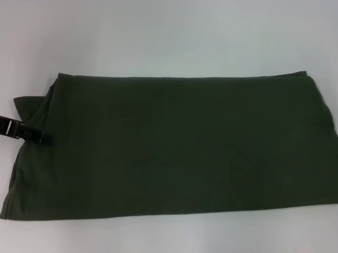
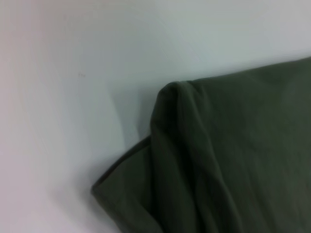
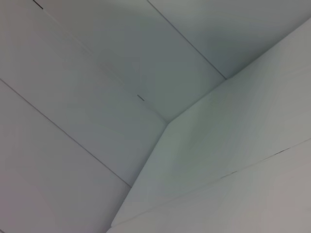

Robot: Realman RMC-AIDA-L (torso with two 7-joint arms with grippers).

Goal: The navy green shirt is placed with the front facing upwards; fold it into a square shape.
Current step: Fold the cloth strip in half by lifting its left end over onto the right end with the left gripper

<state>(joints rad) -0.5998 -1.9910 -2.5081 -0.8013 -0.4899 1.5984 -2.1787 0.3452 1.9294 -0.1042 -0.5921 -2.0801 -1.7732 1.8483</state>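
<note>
One folded shirt, one gripper at its edge.
The navy green shirt (image 1: 179,146) lies as a long plain rectangle on the white table (image 1: 161,32); the left gripper (image 1: 38,136) rests at its left end, jaws' state impossible to tell.

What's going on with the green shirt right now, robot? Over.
Left gripper at shirt's left edge, grip unclear. Right gripper out of sight. Navy green shirt folded into a long rectangle on the table, not square yet. Nothing blocking.

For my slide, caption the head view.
Left gripper at the left edge of the navy green shirt, folded into a long rectangle.
</note>
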